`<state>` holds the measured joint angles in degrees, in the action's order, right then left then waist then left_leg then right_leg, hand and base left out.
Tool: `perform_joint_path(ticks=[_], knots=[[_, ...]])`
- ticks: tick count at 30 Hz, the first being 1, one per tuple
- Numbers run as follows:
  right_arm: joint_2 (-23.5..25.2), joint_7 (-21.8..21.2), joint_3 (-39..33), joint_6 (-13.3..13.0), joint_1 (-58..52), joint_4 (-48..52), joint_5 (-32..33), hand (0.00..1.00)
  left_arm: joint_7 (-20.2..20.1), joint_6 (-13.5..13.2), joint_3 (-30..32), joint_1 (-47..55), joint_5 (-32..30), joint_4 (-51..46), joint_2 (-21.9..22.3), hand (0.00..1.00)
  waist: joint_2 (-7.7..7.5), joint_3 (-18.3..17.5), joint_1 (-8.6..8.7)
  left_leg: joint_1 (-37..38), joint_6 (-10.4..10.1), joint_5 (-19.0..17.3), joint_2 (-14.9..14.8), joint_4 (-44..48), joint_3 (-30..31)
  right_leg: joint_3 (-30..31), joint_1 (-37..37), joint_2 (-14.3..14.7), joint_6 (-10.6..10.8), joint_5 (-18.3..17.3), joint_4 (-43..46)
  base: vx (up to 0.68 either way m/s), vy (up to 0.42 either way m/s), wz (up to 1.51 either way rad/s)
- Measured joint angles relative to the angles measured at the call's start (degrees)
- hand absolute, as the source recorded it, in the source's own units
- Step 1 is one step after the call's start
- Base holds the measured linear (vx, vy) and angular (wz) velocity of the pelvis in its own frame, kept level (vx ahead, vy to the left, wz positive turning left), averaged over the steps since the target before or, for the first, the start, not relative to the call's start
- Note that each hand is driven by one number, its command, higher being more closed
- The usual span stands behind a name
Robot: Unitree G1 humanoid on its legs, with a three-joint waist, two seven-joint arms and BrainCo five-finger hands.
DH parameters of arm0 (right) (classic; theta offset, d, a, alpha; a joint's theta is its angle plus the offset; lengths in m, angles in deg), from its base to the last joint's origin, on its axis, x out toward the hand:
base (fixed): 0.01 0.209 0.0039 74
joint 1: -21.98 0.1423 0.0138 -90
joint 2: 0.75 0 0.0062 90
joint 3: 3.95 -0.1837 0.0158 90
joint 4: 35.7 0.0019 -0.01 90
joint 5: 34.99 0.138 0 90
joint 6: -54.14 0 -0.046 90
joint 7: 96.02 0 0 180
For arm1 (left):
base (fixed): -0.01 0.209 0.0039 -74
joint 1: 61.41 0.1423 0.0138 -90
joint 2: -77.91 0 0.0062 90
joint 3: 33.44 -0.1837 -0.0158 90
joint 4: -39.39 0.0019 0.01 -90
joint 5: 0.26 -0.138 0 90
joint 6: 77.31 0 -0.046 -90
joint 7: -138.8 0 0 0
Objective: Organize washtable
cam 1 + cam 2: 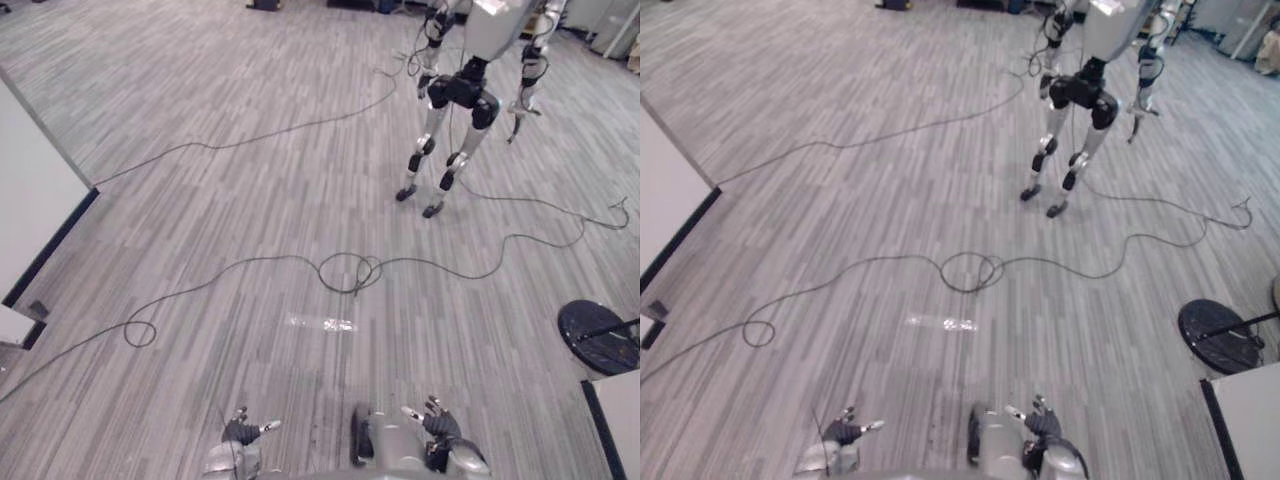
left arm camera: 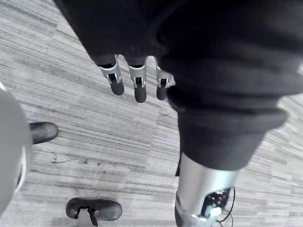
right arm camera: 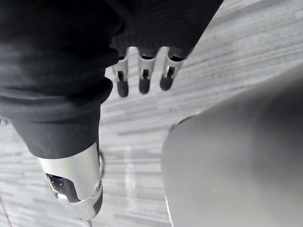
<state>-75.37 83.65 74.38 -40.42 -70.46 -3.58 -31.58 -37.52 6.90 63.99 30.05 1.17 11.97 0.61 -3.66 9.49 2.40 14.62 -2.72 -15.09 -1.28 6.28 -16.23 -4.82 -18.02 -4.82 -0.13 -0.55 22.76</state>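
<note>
Hands hang low over the grey plank floor (image 1: 250, 200) — left hand (image 1: 242, 432) and right hand (image 1: 438, 425), both with fingers straight and loose, grasping nothing. At lower right a white surface (image 1: 618, 425) with a dark edge — possibly the washtable — sits apart from both. 1 other humanoid robot (image 1: 465, 90) stands well ahead, and a round black base (image 1: 598, 335) is near the white surface

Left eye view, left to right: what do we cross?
White panel → left hand → shiny floor patch → second humanoid robot → black round base.
</note>
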Motion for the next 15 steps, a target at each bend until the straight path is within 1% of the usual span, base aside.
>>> perform_joint_path(ticks=[1,2,3,4,5,6,7,8,9,10,11,12,13,14,15], knots=[[-0.75,-0.02,-0.04,-0.02,0.07,0.39,-0.27,0.0,-0.01,-0.02,0.22,0.07,-0.37,-0.27,1.1,0.0,1.29,-0.29,-0.09,0.85,-0.37,-0.22,-1.39,2.73,0.83,-1.24,0.89,0.25,-0.41,-3.22,2.6,0.47,-0.229,0.42],[-0.96,0.0,-0.26,-0.01,0.0,0.81,-0.57,0.0,-0.08,-0.08,1.37,-0.15,-1.52,-0.64,2.03,0.0,2.27,-0.19,0.02,-2.53,-1.23,-0.74,-3.34,11.96,1.69,-2.44,2.65,0.2,-0.68,-5.08,2.57,0.44,-0.231,0.39],[-1.13,-0.02,-0.33,-0.01,-0.09,1.18,-0.69,0.0,-0.08,-0.06,1.98,-0.15,-1.77,-1.06,2.57,0.0,2.99,-0.17,0.16,-5.3,-1.53,-0.89,-4.74,18.45,1.91,-2.86,3.62,0.43,-0.91,-5.98,2.24,0.41,-0.239,0.31],[-1.33,0.0,-0.25,0.12,-0.33,1.95,-1.01,0.0,-0.21,0.01,3.05,-0.1,-2.06,-2.4,3.44,0.0,4.59,0.03,-0.19,-10.69,-3.07,0.83,-8.63,31.73,2.3,-3.47,5.48,2.36,-1.79,-7.54,1.94,0.4,-0.215,-0.01],[-1.99,0.14,0.44,0.59,-0.32,2.72,-1.28,0.0,-0.41,0.07,4.38,0.52,-2.1,-3.58,4.13,0.0,5.81,0.3,-0.32,-14.85,-3.74,4.7,-12.59,42.85,2.88,-3.42,7.84,4.27,-2.92,-9.44,1.89,0.41,-0.195,-0.17],[-2.1,0.25,0.68,0.72,-0.32,2.73,-1.31,0.0,-0.46,0.08,4.44,1.01,-2.1,-3.97,4.16,0.0,6.05,0.48,-0.4,-16.17,-3.68,4.49,-14.01,46.85,2.93,-3.21,9.17,5.02,-3.33,-10.49,1.87,0.49,-0.195,-0.34],[-1.9,0.33,0.85,0.94,-0.53,2.67,-1.25,0.0,-0.55,0.15,4.44,1.18,-2.08,-4.63,3.9,0.0,5.69,0.66,-0.37,-18.29,-3.43,4.28,-15.29,51.68,2.67,-2.4,12.26,5.8,-4.24,-12.31,1.39,0.47,-0.157,-0.45],[-1.53,0.38,0.88,1.03,-0.94,2.61,-1.18,0.0,-0.68,0.11,4.43,1.22,-2.0,-5.4,3.8,0.0,4.96,0.74,-0.63,-19.7,-2.9,3.93,-15.53,52.25,1.55,-1.1,14.98,5.92,-4.34,-13.24,0.52,0.39,-0.128,-0.5],[-1.39,0.43,0.85,1.03,-1.12,2.52,-1.15,0.0,-0.71,0.11,4.44,1.26,-1.96,-5.77,4.01,0.0,4.65,0.67,-0.75,-20.34,-2.28,3.52,-15.47,51.2,0.57,-0.41,16.11,5.92,-3.95,-13.24,-0.08,0.37,-0.063,-0.67],[-1.27,0.45,0.79,1.01,-1.45,2.51,-0.93,0.0,-0.75,-0.02,4.42,1.27,-1.91,-5.91,3.87,0.0,4.45,0.69,-1.19,-21.65,-1.89,2.14,-15.2,46.87,-1.32,1.22,18.35,5.92,-3.82,-13.37,-1.99,0.29,-0.014,-0.73],[-1.18,0.49,0.63,1.02,-1.3,2.48,-0.54,0.0,-0.78,-0.35,4.37,1.21,-1.9,-6.09,3.73,0.0,4.38,0.68,-1.49,-23.39,-1.54,1.51,-13.83,40.2,-1.31,2.96,20.07,5.8,-3.35,-13.31,-3.98,0.45,0.018,-0.75],[-1.1,0.53,0.38,1.04,-1.35,2.45,-0.52,0.0,-0.77,-0.42,4.36,1.21,-1.9,-6.33,3.82,0.0,4.36,0.68,-1.67,-24.12,-1.54,1.52,-13.02,36.13,-0.84,3.94,20.76,5.68,-3.15,-13.32,-4.93,0.4,0.093,-0.73],[-0.89,0.6,0.01,1.05,-1.41,2.31,-0.52,0.0,-0.76,-0.73,4.2,1.14,-1.87,-6.39,3.73,0.0,4.18,0.75,-1.73,-25.77,-1.72,1.7,-10.6,28.27,1.91,5.5,22.37,5.15,-2.65,-13.57,-6.48,0.51,0.162,-0.7],[-0.57,0.64,-1.1,0.93,-1.11,1.15,-0.48,0.0,-0.73,-1.01,3.69,1.01,-1.76,-6.32,3.21,0.0,3.77,0.82,-1.78,-26.59,-2.96,2.87,-7.37,19.25,6.53,7.12,23.92,4.24,-1.81,-14.06,-7.82,0.44,0.178,-0.69],[-0.56,0.66,-1.55,0.91,-0.9,0.19,-0.5,0.0,-0.63,-1.1,3.16,1.08,-1.72,-6.2,3.06,0.0,3.69,0.68,-1.78,-26.12,-4.15,3.94,-5.97,14.45,8.74,7.96,24.37,3.96,-1.26,-14.38,-8.53,0.42,0.225,-0.7]])
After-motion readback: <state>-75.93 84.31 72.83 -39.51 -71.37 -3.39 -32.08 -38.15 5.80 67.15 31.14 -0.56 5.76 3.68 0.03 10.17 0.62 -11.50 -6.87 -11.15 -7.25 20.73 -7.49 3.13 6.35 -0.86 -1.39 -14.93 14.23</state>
